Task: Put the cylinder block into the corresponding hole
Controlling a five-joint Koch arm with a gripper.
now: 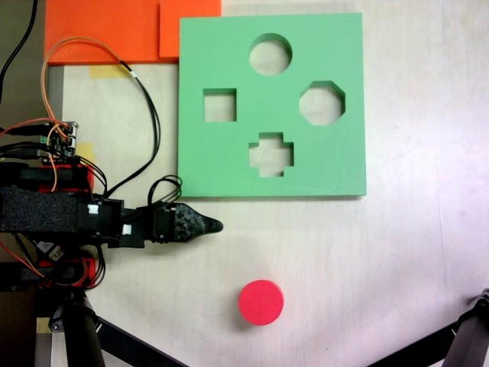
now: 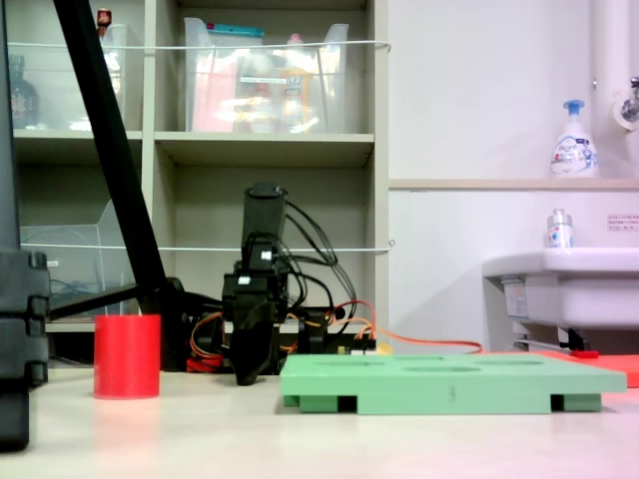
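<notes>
White tabletop, shelving behind; cylinder block standing upright at gripper's 5 o'clock, fingers pressing together, holding nothing.

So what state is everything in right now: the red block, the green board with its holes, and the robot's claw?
Red-pink cylinder block: upright on the table, untouched, apart from the board.
Square green foam board: lying flat.
Circular cutout: empty.
Square cutout, octagonal cutout, cross-shaped cutout: empty.
Black gripper: jaws together, holding nothing.

Behind me stood a beige shelving unit, white wall, white sink, soap bottle on ledge.
</notes>
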